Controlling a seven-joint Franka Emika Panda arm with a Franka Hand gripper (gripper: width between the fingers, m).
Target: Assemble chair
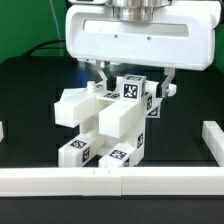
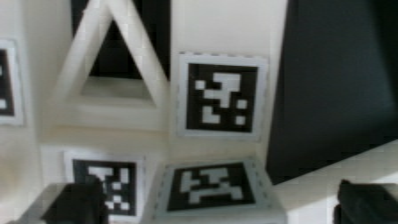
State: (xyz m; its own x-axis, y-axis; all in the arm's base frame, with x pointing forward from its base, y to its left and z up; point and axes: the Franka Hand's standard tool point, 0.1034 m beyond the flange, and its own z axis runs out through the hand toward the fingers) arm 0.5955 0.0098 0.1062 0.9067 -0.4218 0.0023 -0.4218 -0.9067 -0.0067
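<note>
Chair [image 1: 108,125] half-built beside white rail [image 1: 60,181], hand [image 1: 135,86] unclenched astride its top.

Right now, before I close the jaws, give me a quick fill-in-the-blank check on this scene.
1. The gripper hangs ___ the chair.
2. Its jaws stand ___, one on each side of the top piece.
3. The chair pieces are all ___ plastic.
4. The table under them is ___.
Missing words: above; open; white; black.
</note>
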